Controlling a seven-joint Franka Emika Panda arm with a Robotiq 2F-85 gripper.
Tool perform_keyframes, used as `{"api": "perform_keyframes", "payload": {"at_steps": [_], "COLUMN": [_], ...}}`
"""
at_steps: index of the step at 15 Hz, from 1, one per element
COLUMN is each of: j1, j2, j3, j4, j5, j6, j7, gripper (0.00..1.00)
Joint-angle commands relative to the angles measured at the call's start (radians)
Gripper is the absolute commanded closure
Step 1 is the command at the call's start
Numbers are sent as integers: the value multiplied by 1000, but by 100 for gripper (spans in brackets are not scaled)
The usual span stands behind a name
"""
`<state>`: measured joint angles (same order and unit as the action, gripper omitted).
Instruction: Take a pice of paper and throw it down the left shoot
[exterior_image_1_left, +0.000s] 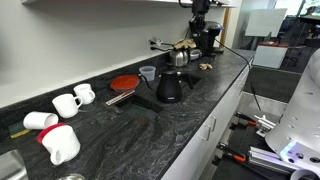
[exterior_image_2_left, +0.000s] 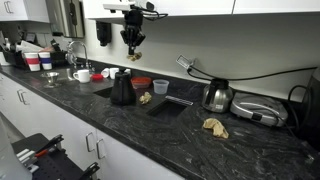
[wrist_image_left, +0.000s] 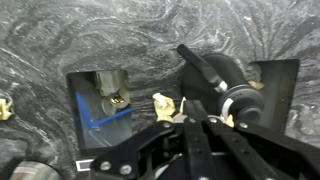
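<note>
My gripper (exterior_image_2_left: 133, 42) hangs high above the dark marble counter, over the black kettle (exterior_image_2_left: 122, 88). In the wrist view the jaws (wrist_image_left: 190, 118) are shut, and crumpled yellowish paper (wrist_image_left: 161, 104) sticks out on both sides of the fingertips. Below are two square openings in the counter: one chute (wrist_image_left: 100, 100) with a blue strip inside, left of the black kettle (wrist_image_left: 225, 85), and another chute (wrist_image_left: 272, 85) to its right. Loose crumpled papers lie on the counter (exterior_image_2_left: 145, 98) (exterior_image_2_left: 215, 126).
A silver kettle (exterior_image_2_left: 218, 96) and a flat metal appliance (exterior_image_2_left: 262, 112) stand by the wall. White mugs (exterior_image_1_left: 65, 103), a red plate (exterior_image_1_left: 123, 83) and a clear cup (exterior_image_1_left: 148, 72) sit further along. Another paper scrap (wrist_image_left: 5, 105) lies at the wrist view's left edge.
</note>
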<state>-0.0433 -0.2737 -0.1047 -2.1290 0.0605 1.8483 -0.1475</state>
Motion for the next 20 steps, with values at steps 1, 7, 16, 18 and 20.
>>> {"api": "perform_keyframes", "payload": {"at_steps": [1, 7, 16, 18, 20], "j1": [70, 152, 161, 192, 228], "j2": [-16, 24, 47, 75, 115], "j3": [48, 122, 131, 172, 223], "j4": [-22, -9, 10, 32, 53], "j5": [56, 72, 45, 37, 29], "j6": [18, 34, 27, 18, 22], "j7": [-103, -122, -157, -165, -166], "gripper": [100, 99, 100, 100, 100]}}
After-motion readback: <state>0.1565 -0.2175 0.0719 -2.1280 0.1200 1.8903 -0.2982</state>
